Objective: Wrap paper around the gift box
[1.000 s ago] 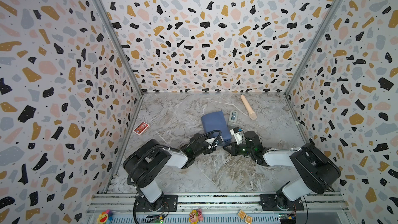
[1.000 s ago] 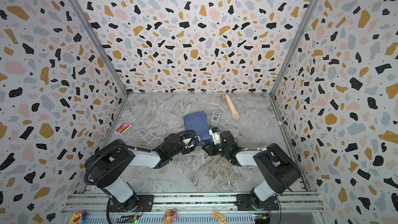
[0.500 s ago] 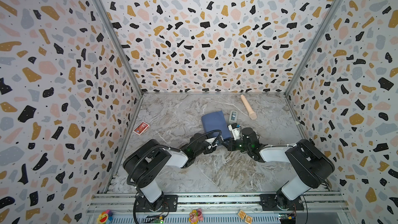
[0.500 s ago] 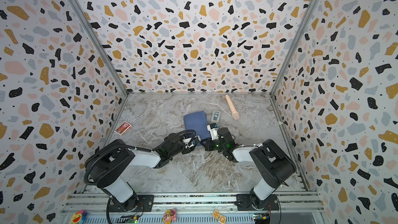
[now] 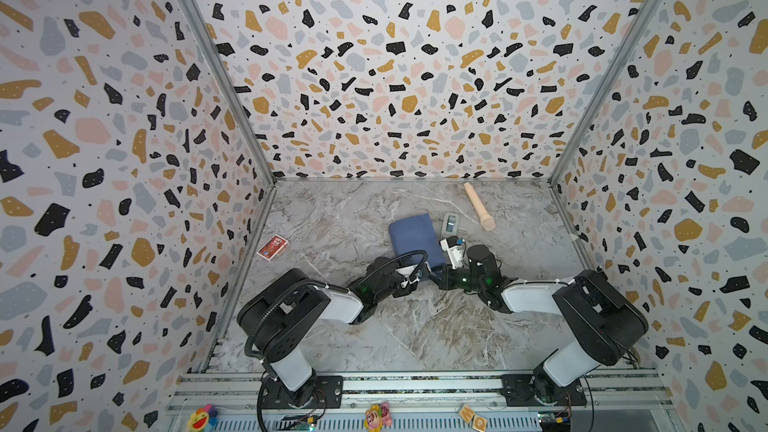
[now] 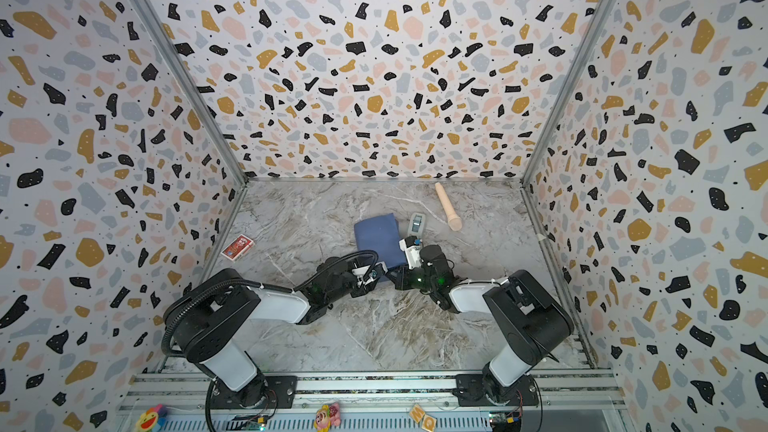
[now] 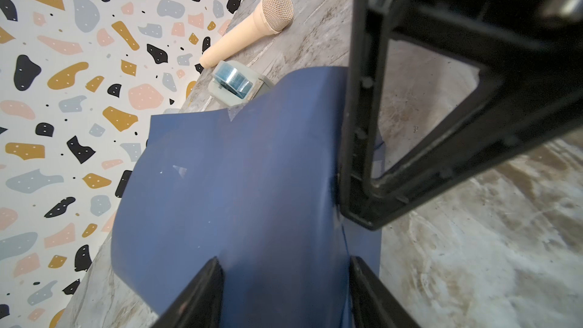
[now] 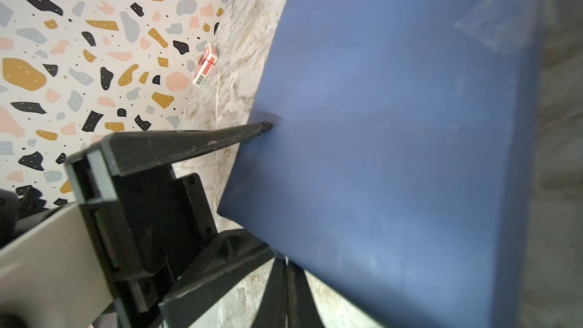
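Presently on the marbled tabletop point(image 5: 419, 330), by count:

One paper point(image 5: 413, 238): a dull dark blue sheet folded into a squarish parcel, lying flat at the centre of both top views. The gift box is wholly covered by it and does not show. The parcel's long axis runs up and down the frame, with the upper end leaning slightly left. Its lower end lies between the two arms. Two patches of clear tape point(image 7: 235, 113) show on it in the left wrist view.

One tape dispenser point(image 5: 449, 224): grey, just beside the parcel's upper right corner.

One microphone point(image 5: 479, 211): beige, lying flat further right and up, its mesh head toward the lower right.

One red card pack point(image 5: 272, 247): well apart from the parcel, at the left by the wall.

Two grippers.
- Left gripper point(image 7: 284, 260): the jaws stand part-way apart astride the parcel's lower end and grip it. One fingertip point(image 8: 267, 126) dents the paper.
- Right gripper point(image 8: 285, 268): the jaws are closed flat together, with the tip against the parcel's lower right edge. Whether a fold of paper is caught between them cannot be told.
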Available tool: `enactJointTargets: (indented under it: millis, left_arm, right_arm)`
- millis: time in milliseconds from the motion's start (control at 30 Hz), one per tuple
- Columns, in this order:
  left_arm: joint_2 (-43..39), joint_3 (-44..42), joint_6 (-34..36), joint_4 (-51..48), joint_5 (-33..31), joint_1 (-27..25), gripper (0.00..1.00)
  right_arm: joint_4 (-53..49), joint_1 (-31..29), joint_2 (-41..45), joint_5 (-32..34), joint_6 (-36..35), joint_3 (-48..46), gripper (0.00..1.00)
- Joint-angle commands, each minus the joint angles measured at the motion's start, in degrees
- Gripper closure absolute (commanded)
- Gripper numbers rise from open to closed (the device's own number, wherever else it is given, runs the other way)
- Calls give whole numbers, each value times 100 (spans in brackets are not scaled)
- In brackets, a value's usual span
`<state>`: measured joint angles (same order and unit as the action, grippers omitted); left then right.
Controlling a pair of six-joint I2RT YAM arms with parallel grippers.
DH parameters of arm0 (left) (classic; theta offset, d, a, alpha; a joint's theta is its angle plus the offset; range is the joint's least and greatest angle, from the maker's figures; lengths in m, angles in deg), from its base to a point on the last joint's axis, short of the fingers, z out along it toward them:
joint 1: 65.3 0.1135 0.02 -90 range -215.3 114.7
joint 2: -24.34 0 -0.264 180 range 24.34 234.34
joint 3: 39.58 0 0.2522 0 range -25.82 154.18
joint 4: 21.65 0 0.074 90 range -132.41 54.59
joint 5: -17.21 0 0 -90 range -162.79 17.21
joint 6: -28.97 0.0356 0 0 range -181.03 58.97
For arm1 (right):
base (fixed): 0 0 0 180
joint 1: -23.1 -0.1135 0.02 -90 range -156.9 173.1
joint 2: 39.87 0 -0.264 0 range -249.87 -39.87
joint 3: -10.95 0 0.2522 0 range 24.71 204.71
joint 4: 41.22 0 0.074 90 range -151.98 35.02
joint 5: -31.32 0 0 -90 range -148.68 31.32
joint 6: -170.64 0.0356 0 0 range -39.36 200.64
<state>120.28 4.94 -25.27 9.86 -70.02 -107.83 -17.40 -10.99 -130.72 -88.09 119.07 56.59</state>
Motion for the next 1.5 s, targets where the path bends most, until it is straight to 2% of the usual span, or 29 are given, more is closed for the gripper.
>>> enactJointTargets:
  millis: [0,300,833,1167,1467]
  left_arm:
    - [217,-44,-132,-678,181,9,39]
    - [215,-39,-132,-690,185,12,38]
    - [236,-17,-123,-731,207,7,38]
    - [232,-14,-105,-757,224,9,38]
    - [196,-12,-112,-768,242,12,38]
  right_arm:
    - [352,-11,307,-176,70,85,94]
    - [117,112,694,41,-317,-650,94]
    - [642,86,-305,293,-519,-180,95]
    - [823,199,-487,576,-573,-610,96]
    - [806,424,-413,367,-679,-827,96]
